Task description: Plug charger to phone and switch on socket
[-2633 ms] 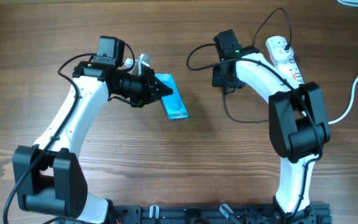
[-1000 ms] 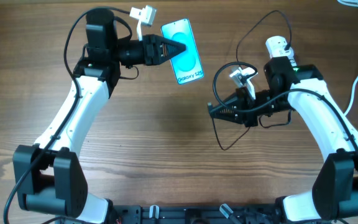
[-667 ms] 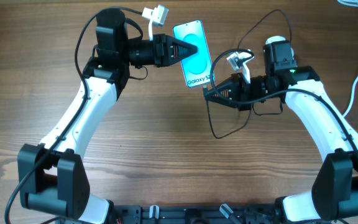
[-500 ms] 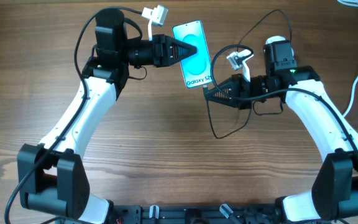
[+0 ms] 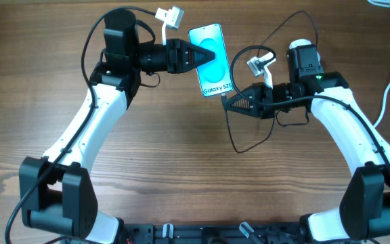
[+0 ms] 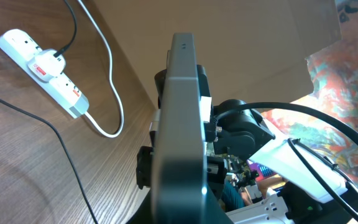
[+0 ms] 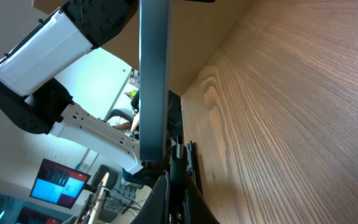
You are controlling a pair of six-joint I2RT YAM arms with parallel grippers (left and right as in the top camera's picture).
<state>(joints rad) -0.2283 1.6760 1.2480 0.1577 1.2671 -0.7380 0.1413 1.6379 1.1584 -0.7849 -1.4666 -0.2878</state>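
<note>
Cyan phone in left gripper (right gripper pinches charger).

Desk and background items
Brown wood-grain desk; black rail along its near edge; lit monitor and patterned cloth in the room beyond.

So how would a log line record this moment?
left jaws: shut on phone, lifted | right jaws: shut on charger, tip at phone's bottom edge | socket: switch unclear
</note>
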